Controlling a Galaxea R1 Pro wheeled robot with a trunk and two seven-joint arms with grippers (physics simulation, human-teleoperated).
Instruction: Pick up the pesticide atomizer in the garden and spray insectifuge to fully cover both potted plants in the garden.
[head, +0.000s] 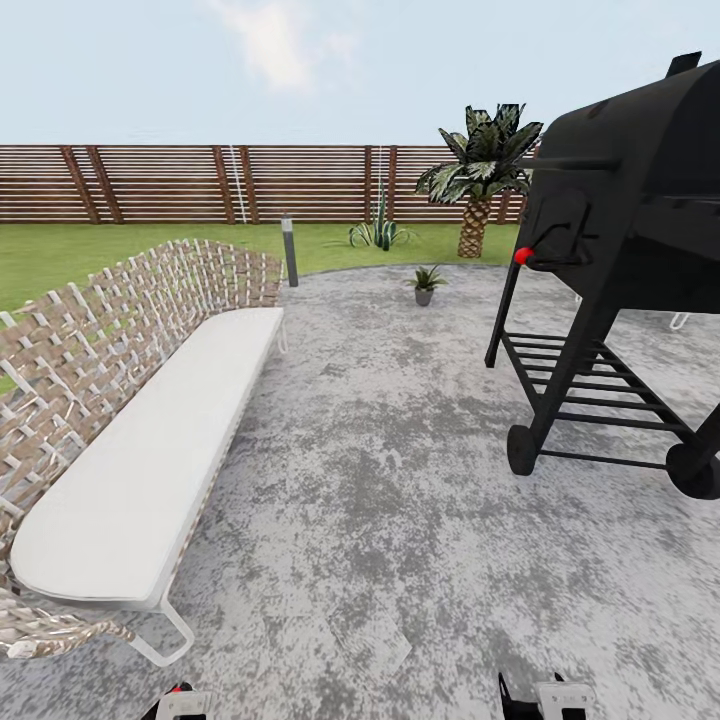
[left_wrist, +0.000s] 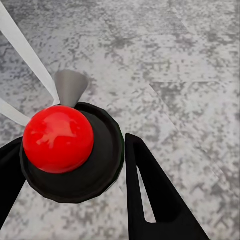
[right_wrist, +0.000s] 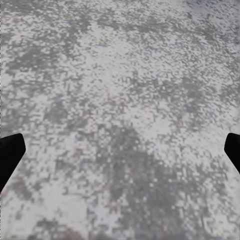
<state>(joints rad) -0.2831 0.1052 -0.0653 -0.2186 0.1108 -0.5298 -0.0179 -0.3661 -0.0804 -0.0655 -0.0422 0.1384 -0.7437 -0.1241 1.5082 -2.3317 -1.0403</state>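
Head view looks across the grey paved patio (head: 400, 480) of the garden. A small potted plant (head: 425, 283) stands far ahead at about 12 to 1 o'clock from the robot, near the patio's far edge. A second low rosette (head: 378, 233), probably the other plant, sits beyond it on the lawn (head: 120, 250) at about 12 o'clock, too small to be sure. A woven bench (head: 150, 400) runs along at 9 to 11 o'clock and a black grill (head: 620, 250) stands at 2 o'clock, leaving an open lane between them towards the plants.

Left wrist view shows the left gripper (left_wrist: 70, 145) with its fingers (left_wrist: 150, 200) pinching a round black-topped object with a red ball and a grey cone nozzle. I take this to be the pesticide atomizer (left_wrist: 95, 170) seen end-on, its long axis running away from the camera towards the paving.

Right wrist view shows the right gripper (right_wrist: 120, 150) with fingers (right_wrist: 10, 155) spread wide over bare paving, holding nothing.

The plants are well apart from both arms. The coming move is therefore likely a drive forward, after which the nozzle must be turned towards the nearer plant at 12 to 1 o'clock.
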